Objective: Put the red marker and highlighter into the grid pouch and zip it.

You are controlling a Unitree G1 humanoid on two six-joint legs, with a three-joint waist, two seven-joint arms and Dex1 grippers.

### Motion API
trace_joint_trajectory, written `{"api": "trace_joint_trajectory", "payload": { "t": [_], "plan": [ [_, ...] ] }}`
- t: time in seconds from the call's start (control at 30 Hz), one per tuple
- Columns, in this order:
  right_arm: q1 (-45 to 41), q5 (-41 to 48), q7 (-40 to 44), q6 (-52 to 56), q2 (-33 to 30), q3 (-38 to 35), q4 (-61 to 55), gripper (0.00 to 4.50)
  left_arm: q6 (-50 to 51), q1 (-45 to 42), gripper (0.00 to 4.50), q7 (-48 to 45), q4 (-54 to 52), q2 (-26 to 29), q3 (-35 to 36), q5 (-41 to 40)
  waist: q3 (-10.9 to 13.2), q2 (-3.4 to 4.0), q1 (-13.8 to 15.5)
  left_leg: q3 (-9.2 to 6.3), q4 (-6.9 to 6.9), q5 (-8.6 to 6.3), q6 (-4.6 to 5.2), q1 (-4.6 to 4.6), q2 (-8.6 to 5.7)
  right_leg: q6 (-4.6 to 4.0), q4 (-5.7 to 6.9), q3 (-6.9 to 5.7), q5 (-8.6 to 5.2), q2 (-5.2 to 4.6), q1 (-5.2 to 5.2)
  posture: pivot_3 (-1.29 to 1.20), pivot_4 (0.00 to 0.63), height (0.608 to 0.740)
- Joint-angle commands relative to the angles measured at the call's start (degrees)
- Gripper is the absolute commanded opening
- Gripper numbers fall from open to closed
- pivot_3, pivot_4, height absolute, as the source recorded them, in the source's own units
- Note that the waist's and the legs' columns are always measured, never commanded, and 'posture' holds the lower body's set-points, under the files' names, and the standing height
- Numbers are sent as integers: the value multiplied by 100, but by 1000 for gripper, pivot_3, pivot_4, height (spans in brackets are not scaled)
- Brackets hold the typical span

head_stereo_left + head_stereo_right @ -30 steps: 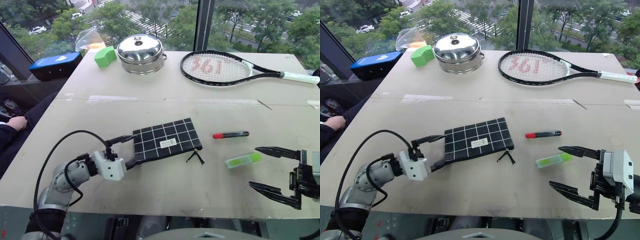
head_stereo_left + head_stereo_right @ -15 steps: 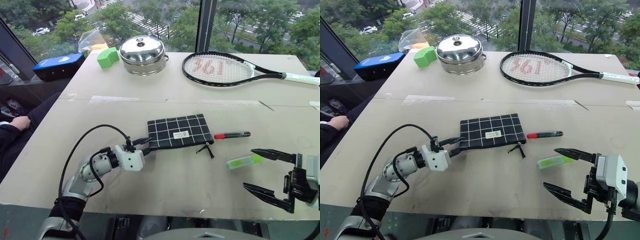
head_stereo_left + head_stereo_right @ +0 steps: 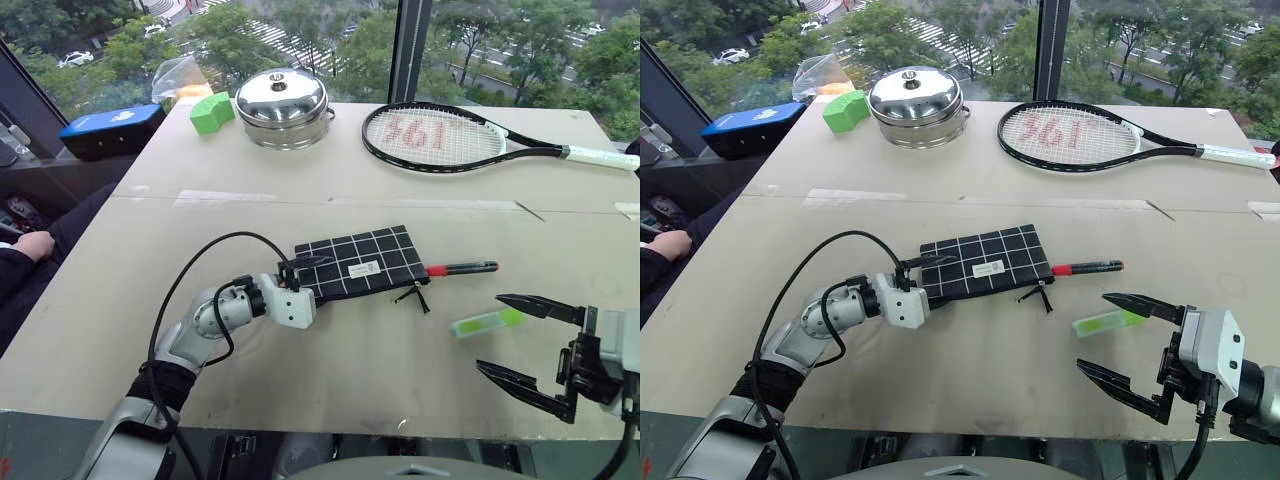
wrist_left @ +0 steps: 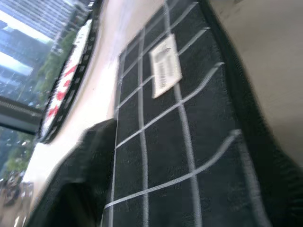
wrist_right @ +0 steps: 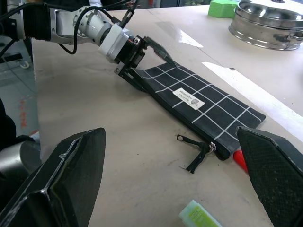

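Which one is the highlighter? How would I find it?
Start at the tennis racket at the table's far side and come toward the near edge, past the grid pouch. The highlighter lies beside the right gripper; it is short, chunky, lime green, unlike the slim red marker.

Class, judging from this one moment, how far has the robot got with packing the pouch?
Nothing is packed: the red marker and highlighter lie on the table beside the grid pouch. The left gripper is open around the pouch's end; the right gripper is open. Loading and zipping remain.
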Motion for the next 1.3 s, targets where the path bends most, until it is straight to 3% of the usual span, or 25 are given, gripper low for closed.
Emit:
{"api": "trace_joint_trajectory", "payload": {
  "t": [0.03,0.13,0.17,0.27,0.4,0.57,0.77,1.03,1.13,1.2,1.27,1.3],
  "plan": [
    [-78,-29,-365,113,36,121,-260,4500,230,69,1386,-345,162,175,-56,-352,-2,-2,-13,-1,0,0,0,2,1,0,0,0,0,-7,0,0,150,740],
    [-327,-223,-790,284,69,463,-238,4500,563,156,110,-578,-71,268,76,-871,-5,3,-86,-1,-3,0,0,5,4,0,4,1,0,-19,-2,0,150,740],
    [-446,-319,-994,472,34,665,-263,4500,829,215,42,-662,-247,281,188,-1160,-5,3,-121,-2,-3,0,-1,4,7,-1,7,-1,0,-18,-4,0,150,740],
    [-1151,-357,-1937,1465,58,1396,-296,4500,1835,396,42,-803,-976,342,622,-2039,6,-15,-216,1,-8,0,-2,-1,8,-1,14,4,2,-11,-9,0,150,740],
    [-2366,-548,-3150,2851,207,2147,-261,4500,2881,559,42,-779,-1872,441,1023,-2554,28,-44,-286,-6,-6,2,-6,-16,10,-8,19,1,19,11,-21,0,150,740],
    [-4132,-249,-4215,4528,1247,2576,916,4500,3677,641,42,-669,-2594,419,1113,-2530,35,-50,-276,-6,-4,3,-7,-17,4,-23,18,5,14,14,-20,0,150,740],
    [-5388,-95,-4749,5242,2255,2415,1872,4500,4204,611,42,-561,-3038,260,990,-2391,40,-43,-296,-3,-6,13,-24,-25,0,-3,17,5,28,21,-21,0,150,740],
    [-6034,-110,-4943,5443,2857,2259,2420,4500,4417,689,42,-511,-3352,146,932,-2297,42,-40,-308,1,-8,11,-20,-22,1,0,20,7,28,25,-21,0,150,740],
    [-6125,-113,-4948,5413,2952,2212,2521,3758,4454,736,0,-512,-3445,135,930,-2286,43,-39,-305,3,-8,9,-18,-21,1,0,24,11,28,25,-21,0,150,740],
    [-6158,-89,-4933,5414,2975,2178,2520,2738,4490,740,0,-518,-3492,136,929,-2286,43,-38,-305,2,-8,12,-23,-21,1,0,26,10,28,25,-21,0,150,740],
    [-6180,-49,-4893,5436,2965,2150,2475,2127,4524,736,0,-538,-3524,147,927,-2281,43,-38,-306,2,-8,18,-32,-21,1,0,26,10,28,25,-21,0,150,740],
    [-6183,-35,-4877,5445,2959,2142,2455,1562,4534,733,0,-546,-3534,152,925,-2278,43,-38,-308,3,-8,18,-32,-21,1,0,26,10,28,25,-21,0,150,740]
  ]
}}
